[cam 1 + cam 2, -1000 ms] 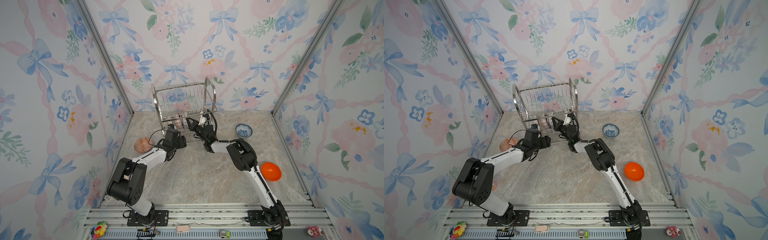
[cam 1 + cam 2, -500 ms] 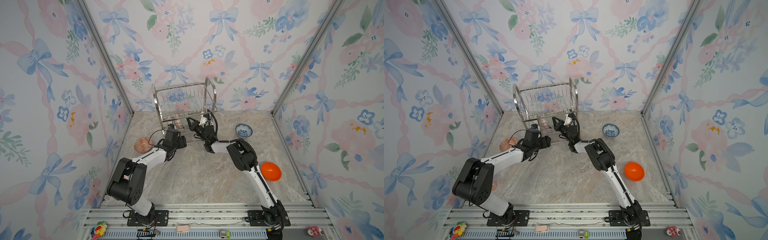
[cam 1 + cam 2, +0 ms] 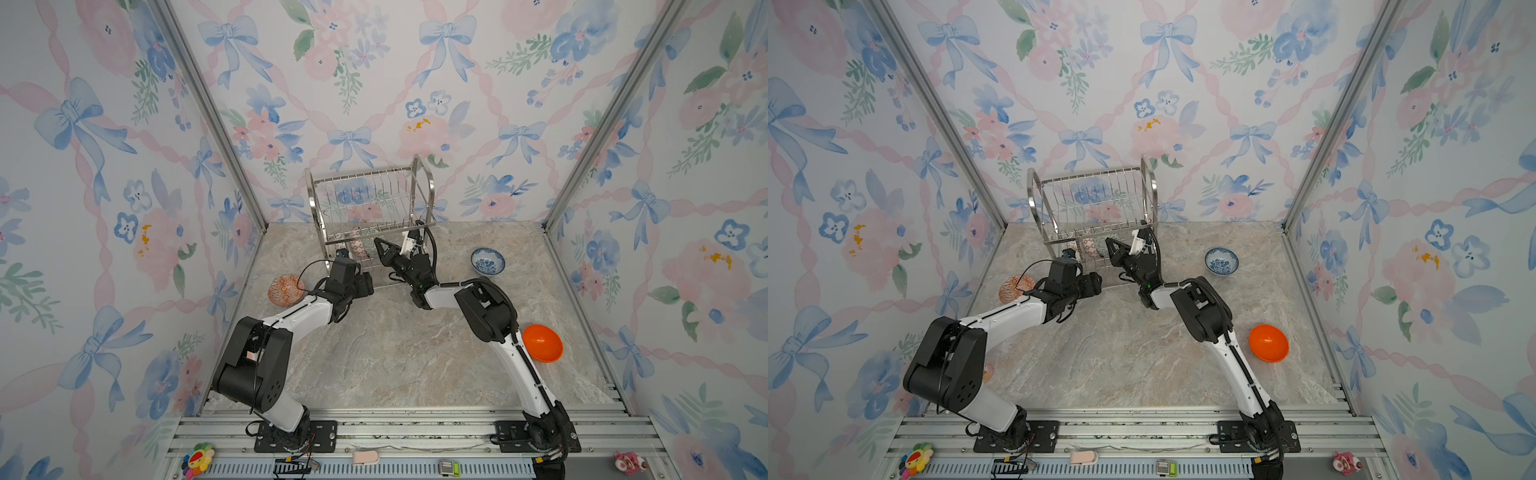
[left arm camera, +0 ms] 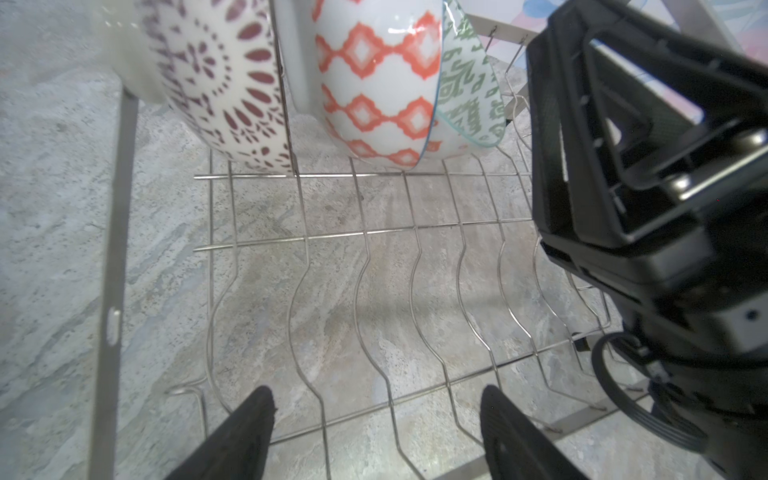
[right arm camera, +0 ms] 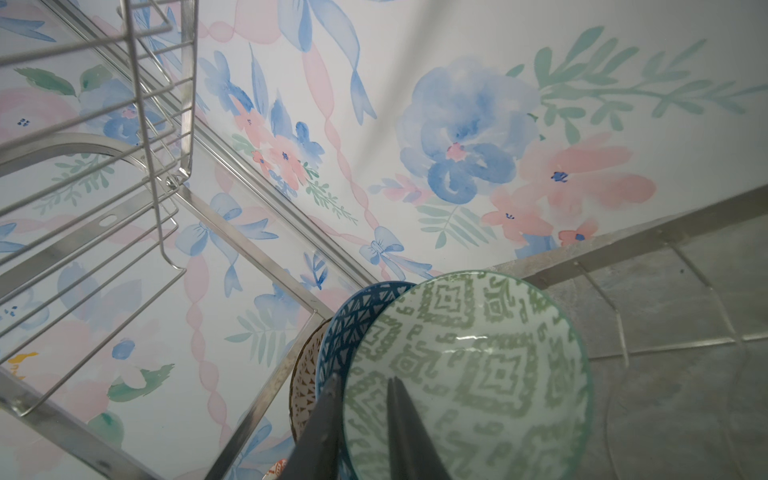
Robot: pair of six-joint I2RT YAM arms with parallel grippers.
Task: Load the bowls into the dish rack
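Likely, right jaws, barely parted astride the green bowl, are risking dragging it over; left jaws gaping empty.

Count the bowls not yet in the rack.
3. A red-patterned bowl lies left of the rack, a blue-white bowl right of it, a plain orange bowl nearer the front right. Others may be hidden.

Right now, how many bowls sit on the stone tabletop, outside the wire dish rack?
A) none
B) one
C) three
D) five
C: in a top view the orange-red patterned bowl, the blue-and-white bowl and the glossy orange bowl each rest on the tabletop, apart from the dish rack.
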